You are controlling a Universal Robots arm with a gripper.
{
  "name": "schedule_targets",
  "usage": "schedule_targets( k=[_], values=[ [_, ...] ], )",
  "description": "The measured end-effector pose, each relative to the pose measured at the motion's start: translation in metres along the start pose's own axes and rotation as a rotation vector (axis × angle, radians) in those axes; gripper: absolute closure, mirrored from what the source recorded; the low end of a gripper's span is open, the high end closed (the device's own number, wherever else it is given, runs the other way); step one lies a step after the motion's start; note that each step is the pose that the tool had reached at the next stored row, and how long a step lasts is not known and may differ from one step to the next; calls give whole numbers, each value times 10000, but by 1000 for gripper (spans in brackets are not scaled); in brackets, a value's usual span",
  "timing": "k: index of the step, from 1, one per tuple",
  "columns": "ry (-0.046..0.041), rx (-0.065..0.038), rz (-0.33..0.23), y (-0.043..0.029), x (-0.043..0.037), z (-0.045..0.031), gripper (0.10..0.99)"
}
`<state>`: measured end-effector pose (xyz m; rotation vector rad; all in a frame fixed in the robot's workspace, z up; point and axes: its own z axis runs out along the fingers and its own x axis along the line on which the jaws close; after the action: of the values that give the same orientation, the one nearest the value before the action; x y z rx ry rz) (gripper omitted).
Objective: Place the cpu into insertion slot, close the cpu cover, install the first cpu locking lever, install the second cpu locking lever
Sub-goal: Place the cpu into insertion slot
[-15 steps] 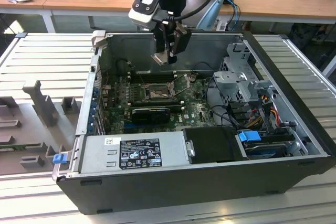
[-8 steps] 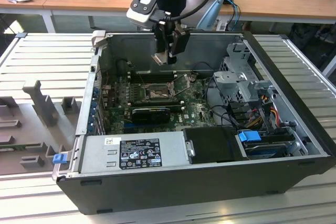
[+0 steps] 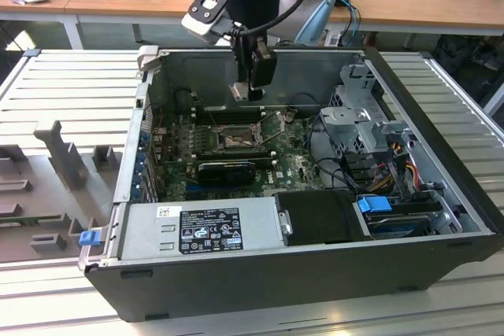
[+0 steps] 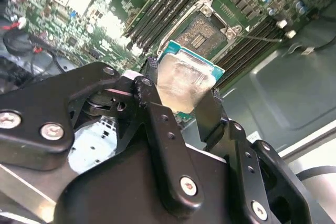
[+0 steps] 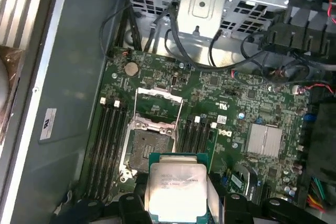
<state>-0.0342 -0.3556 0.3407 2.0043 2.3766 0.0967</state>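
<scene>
Item: cpu (image 4: pixel 186 77) — thin, light, rigid, judged fragile underneath; was pinched at opposite edges by the fingers (image 4: pixel 157 111), held above the open insertion slot (image 4: pixel 202 32).

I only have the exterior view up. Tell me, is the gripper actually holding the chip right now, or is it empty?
Observer: It is holding it. In both wrist views the gripper is shut on the chip, with the silver top showing.
Operator: Good. From here I can't see into the socket. Is it open and empty?
Observer: Yes. In the first wrist view the socket is dark and bare, with nothing seated in it, and the cover stands open beside it.
</scene>
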Motion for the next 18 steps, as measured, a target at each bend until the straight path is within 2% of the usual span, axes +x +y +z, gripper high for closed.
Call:
schedule_targets(
  k=[2, 5, 9, 13, 16, 18],
  values=[
    [-40, -9, 584, -3, -1, 45, 557],
    [-78, -18, 1144, -8, 0, 112, 557],
    [-83, -20, 1211, -11, 9, 193, 557],
    [-81, -20, 1207, -12, 46, 319, 557],
    [-83, -19, 1205, -16, 47, 372, 557],
    [-81, -20, 1197, -21, 49, 445, 557]
  ],
)
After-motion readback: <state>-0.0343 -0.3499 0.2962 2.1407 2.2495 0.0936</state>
